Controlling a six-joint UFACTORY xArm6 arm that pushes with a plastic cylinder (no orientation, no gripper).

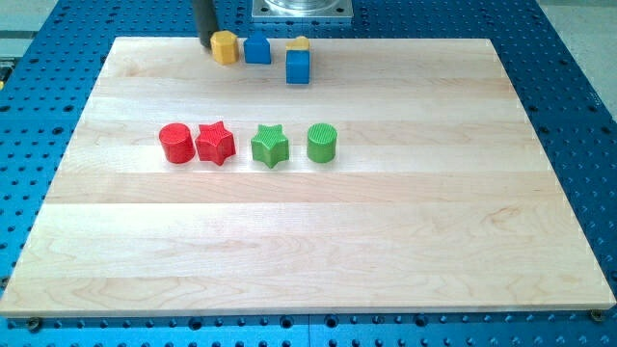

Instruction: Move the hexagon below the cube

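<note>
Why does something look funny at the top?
Nothing is broken or spilled. My tip presses against the yellow hexagon at the board's top edge. A small yellow block peeks from behind the blue cube.

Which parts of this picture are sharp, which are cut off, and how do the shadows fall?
Camera view: even, soft light; the wooden board shows no harsh glare; the red star and green cylinder are sharp, with faint short shadows; my tip, beside the yellow hexagon, is slightly soft, its rod cropped at the view's top.

obstacles: blue cube [298,66] rt of yellow hexagon [225,47] | room below
</note>
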